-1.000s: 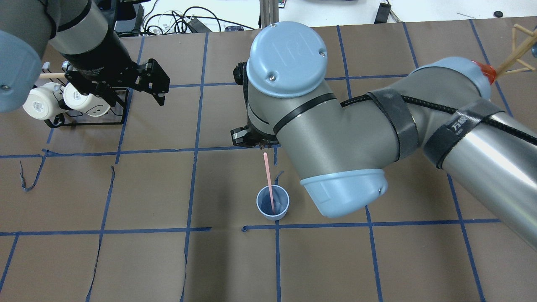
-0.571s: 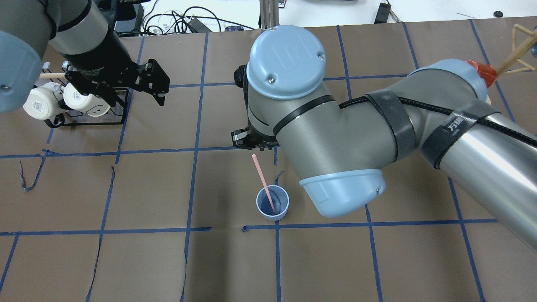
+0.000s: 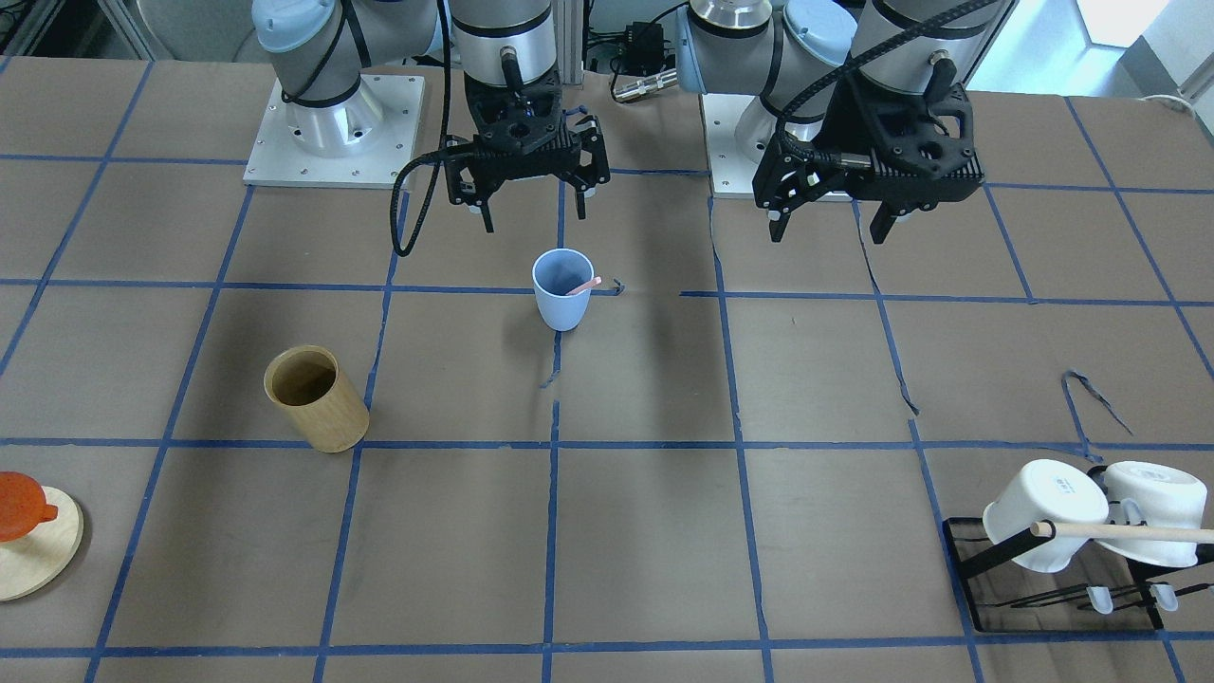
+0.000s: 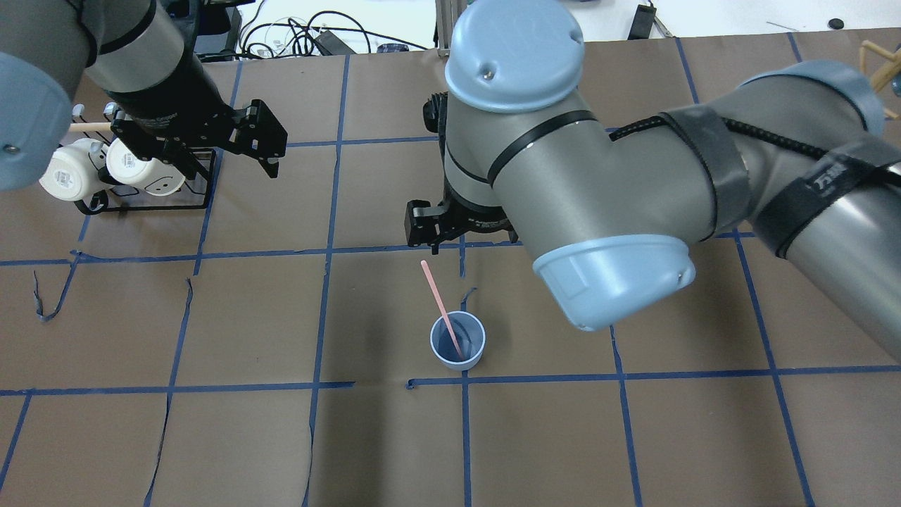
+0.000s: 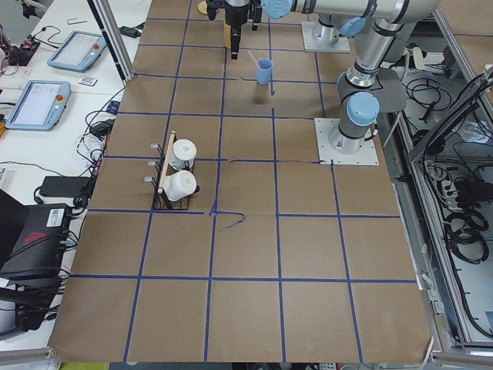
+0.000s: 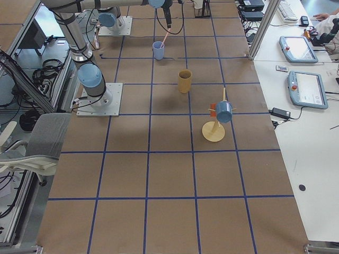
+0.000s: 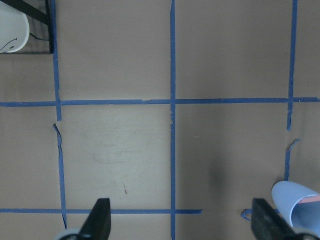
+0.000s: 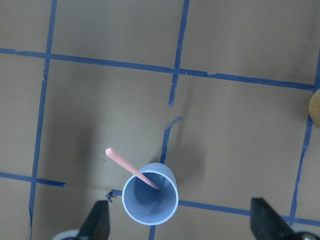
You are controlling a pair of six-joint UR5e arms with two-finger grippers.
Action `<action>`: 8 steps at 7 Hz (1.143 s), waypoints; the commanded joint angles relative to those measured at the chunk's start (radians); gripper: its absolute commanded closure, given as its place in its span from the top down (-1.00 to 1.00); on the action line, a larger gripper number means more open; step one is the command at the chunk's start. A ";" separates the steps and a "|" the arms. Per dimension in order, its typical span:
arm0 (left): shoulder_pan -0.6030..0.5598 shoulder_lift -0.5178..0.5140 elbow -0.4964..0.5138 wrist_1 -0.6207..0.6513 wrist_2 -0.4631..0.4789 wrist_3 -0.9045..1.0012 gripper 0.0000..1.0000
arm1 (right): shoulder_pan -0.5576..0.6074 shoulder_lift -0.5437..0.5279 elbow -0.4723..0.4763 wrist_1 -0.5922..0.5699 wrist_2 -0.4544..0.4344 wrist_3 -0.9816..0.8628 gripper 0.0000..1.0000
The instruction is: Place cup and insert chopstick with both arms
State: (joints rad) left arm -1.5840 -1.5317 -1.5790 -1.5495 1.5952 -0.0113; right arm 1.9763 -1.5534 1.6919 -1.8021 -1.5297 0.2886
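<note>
The light-blue cup [image 3: 562,287] stands upright near a blue tape crossing at mid-table, also in the overhead view [image 4: 457,341]. The pale-pink chopstick [image 4: 440,306] rests inside it and leans out over the rim; it also shows in the right wrist view [image 8: 127,165]. My right gripper [image 3: 531,207] is open and empty, above and just behind the cup [image 8: 150,200]. My left gripper [image 3: 828,228] is open and empty, well off to the side, with the cup [image 7: 300,202] at its view's lower right corner.
A tan bamboo cylinder [image 3: 316,398] stands on the right arm's side of the cup. A black rack with two white mugs and a long wooden rod [image 3: 1072,531] is at the far left-arm side. An orange cup on a wooden mug stand sits at the opposite corner.
The chopstick tipped from nearly upright to leaning on the cup's rim, free of the right gripper. The right arm then rose and drew back from the cup. The left arm stayed put.
</note>
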 commanded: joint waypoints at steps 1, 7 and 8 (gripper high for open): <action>-0.001 0.001 -0.006 -0.001 0.000 -0.004 1.00 | -0.139 -0.010 -0.044 0.162 0.006 0.000 1.00; -0.001 0.010 -0.013 -0.001 0.000 -0.007 1.00 | -0.376 -0.034 -0.093 0.253 -0.033 -0.078 1.00; -0.001 0.009 -0.015 -0.001 0.002 -0.007 1.00 | -0.375 -0.043 -0.098 0.257 -0.125 -0.080 1.00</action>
State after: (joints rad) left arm -1.5853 -1.5237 -1.5917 -1.5509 1.5956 -0.0182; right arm 1.6048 -1.5870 1.5992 -1.5441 -1.5773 0.2122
